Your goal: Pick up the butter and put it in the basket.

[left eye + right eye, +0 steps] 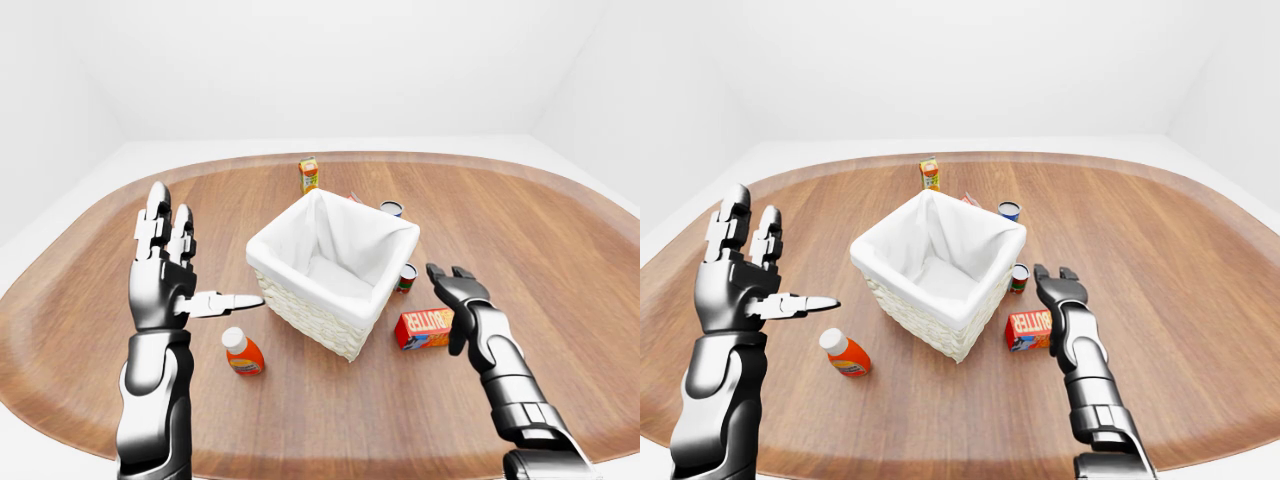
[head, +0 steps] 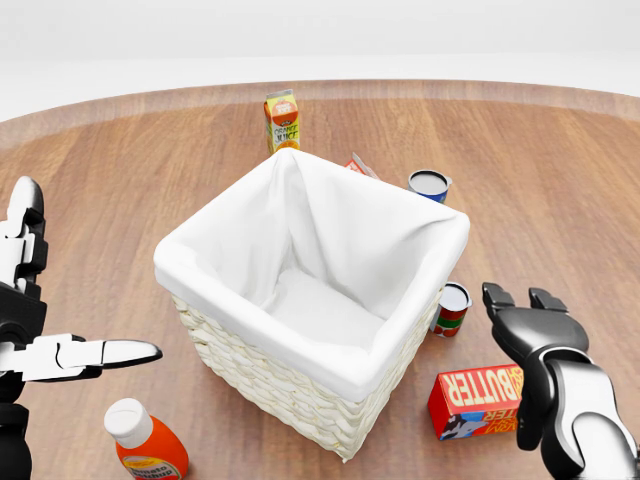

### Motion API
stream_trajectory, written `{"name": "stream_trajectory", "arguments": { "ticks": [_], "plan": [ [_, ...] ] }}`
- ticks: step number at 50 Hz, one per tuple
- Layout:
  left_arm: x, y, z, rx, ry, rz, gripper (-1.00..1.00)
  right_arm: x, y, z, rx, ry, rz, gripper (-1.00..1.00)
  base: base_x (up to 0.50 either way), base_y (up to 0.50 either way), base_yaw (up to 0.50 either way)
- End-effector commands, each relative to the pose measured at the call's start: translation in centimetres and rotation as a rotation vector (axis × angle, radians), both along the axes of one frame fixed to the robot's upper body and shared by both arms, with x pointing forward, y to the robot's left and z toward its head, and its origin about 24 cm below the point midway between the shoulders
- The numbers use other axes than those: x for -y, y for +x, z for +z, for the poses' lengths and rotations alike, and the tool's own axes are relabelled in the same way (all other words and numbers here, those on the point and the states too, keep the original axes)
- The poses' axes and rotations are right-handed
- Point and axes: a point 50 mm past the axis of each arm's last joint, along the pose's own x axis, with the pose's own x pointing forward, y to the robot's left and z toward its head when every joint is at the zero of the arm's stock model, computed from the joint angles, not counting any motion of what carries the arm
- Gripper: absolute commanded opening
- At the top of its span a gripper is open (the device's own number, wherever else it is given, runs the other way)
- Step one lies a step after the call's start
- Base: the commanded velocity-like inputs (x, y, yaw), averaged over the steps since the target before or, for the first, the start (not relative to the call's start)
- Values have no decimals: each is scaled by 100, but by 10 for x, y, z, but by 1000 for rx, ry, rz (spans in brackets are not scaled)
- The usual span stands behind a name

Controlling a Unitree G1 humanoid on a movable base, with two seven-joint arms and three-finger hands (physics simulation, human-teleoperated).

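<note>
A broad oval wooden table (image 1: pixel 560 250) carries everything. Near its middle stands a square wicker basket (image 2: pixel 270 385) lined with white cloth, turned so a corner faces the near edge.

The left hand (image 1: pixel 165 275) is raised well to the left of the basket, two fingers pointing upward and the thumb stretched out toward the basket; it is spread wide and holds nothing. The right hand (image 2: pixel 540 345) hangs low at the right, fingers loosely spread and empty, just beside the right end of the butter; whether it touches the box cannot be told.

The butter (image 2: pixel 475 400) is a small red and orange box with white lettering on its side and a blue patch low on its face. It lies flat on the table just right of the basket's near corner, its long axis running left to right, the right end tilted slightly farther away.

An orange bottle (image 1: pixel 242 353) with a white cap stands on the table below the left hand. A juice carton (image 1: pixel 309 174) stands beyond the basket. Two small cans sit to the basket's right: one (image 2: pixel 429 184) at the far side, one (image 2: pixel 452 309) between the basket and the right hand.
</note>
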Motion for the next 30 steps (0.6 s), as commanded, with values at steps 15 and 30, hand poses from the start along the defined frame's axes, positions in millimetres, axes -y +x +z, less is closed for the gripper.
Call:
{"name": "stream_trajectory", "arguments": {
  "ticks": [15,30],
  "plan": [
    [-1,2,-4,-18,-6,1,100,0,20,-41,-74,30,-66,100,0,0,0],
    [-2,3,-8,-35,-11,0,100,-7,20,-49,-133,32,-69,100,0,0,0]
  ]
}}
